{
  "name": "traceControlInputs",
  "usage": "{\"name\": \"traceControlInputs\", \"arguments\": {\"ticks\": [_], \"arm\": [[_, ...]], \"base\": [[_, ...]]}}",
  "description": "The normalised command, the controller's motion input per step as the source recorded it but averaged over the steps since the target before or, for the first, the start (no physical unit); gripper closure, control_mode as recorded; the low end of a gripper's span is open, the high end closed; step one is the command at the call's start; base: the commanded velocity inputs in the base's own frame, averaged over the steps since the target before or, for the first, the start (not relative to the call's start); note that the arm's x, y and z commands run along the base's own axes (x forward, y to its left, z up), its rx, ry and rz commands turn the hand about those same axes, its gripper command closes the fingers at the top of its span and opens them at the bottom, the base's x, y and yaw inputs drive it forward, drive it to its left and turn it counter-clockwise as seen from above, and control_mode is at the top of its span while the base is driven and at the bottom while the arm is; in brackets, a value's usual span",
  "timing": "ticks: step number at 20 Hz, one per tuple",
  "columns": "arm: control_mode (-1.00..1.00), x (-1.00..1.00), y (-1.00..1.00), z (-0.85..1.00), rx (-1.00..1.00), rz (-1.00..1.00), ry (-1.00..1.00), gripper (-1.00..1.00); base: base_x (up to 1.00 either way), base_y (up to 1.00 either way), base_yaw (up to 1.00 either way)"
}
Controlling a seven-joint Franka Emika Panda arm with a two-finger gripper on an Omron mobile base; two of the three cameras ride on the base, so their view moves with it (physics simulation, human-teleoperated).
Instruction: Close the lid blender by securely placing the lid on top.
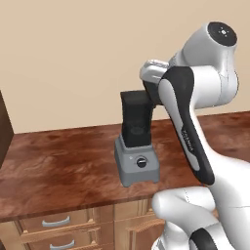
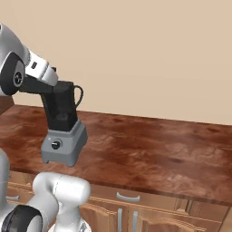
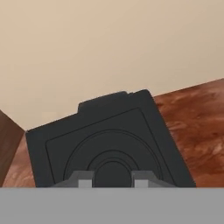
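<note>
Nearest to me, at the bottom of my hand view, my gripper shows two pale finger tips set a narrow gap apart, with a round black raised knob between them. I judge they are pinching that knob, though I cannot see actual contact.

Just beyond the tips lies the lid, a flat black squarish slab with round ridges in its face. It fills the middle of my hand view and tilts slightly. In the left base view it appears as a dark slab under the gripper. I cannot tell whether it is seated on the blender or still clear of the rim.

Also in that view are the tall black jar and the grey base with its round knob, standing on a brown wooden counter. Behind is a plain beige wall.

Risk, as I judge it: the lid's tilt could leave one edge proud of the rim, so letting go would leave it loose. Pushing sideways could shift the blender.

Counts: one blender, one lid, one gripper, one counter.
</note>
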Motion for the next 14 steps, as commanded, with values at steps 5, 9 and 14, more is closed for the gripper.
{"name": "traceControlInputs", "arguments": {"ticks": [5, 9, 14], "arm": [[-1.0, 0.05, 0.08, -0.01, 0.01, -0.01, 0.12, 1.0], [-1.0, 0.07, 0.02, -0.06, 0.0, -0.07, 0.09, 1.0], [-1.0, 0.08, 0.0, -0.1, 0.0, -0.06, 0.02, 1.0]], "base": [[0.0, 0.0, 0.0], [0.0, 0.0, 0.0], [0.0, 0.0, 0.0]]}}
